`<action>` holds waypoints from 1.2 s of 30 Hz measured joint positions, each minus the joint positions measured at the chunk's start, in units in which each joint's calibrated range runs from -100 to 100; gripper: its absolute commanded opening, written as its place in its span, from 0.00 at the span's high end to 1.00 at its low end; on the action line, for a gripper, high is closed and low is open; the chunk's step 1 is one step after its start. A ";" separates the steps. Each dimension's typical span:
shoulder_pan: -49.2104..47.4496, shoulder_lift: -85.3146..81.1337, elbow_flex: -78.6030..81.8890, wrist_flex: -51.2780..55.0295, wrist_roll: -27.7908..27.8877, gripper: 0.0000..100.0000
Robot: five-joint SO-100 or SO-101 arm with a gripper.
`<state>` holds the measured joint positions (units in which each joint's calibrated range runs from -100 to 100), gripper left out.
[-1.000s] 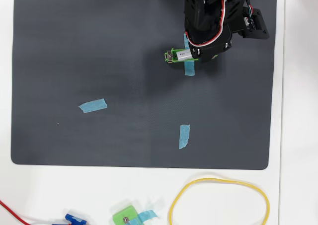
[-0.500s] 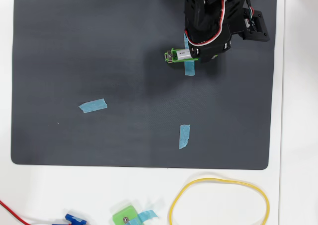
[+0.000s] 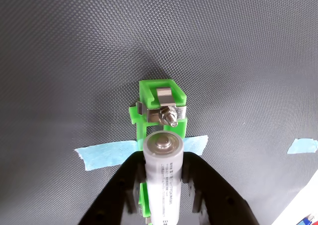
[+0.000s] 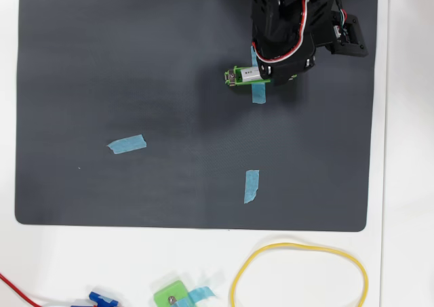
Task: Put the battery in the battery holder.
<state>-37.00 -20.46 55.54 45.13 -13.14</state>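
Note:
In the wrist view my gripper (image 3: 163, 171) is shut on the battery (image 3: 163, 178), a white cell with dark print whose metal end cap faces the camera. Black fingers (image 3: 128, 178) press it from both sides. It lies lengthwise over the bright-green battery holder (image 3: 158, 97), its end just short of the silver contact and screw at the far end. Whether it is fully seated, I cannot tell. Blue tape (image 3: 107, 153) crosses the holder under the battery. In the overhead view the holder (image 4: 234, 76) and battery (image 4: 249, 74) sit at the mat's upper right, half under the black arm (image 4: 288, 22).
Two loose blue tape strips (image 4: 127, 144) (image 4: 251, 186) lie on the dark mat (image 4: 102, 63). On the white table below the mat are a yellow loop (image 4: 298, 273), a small squarish green piece (image 4: 171, 296), a blue part (image 4: 102, 298) and a red wire (image 4: 13, 290).

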 measured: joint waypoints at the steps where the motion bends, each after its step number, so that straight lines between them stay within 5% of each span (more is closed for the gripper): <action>1: 0.00 0.00 0.00 0.00 0.00 1.00; 36: 1.35 0.00 0.00 0.00 0.00 1.00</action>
<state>-35.65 -20.46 55.54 45.13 -13.14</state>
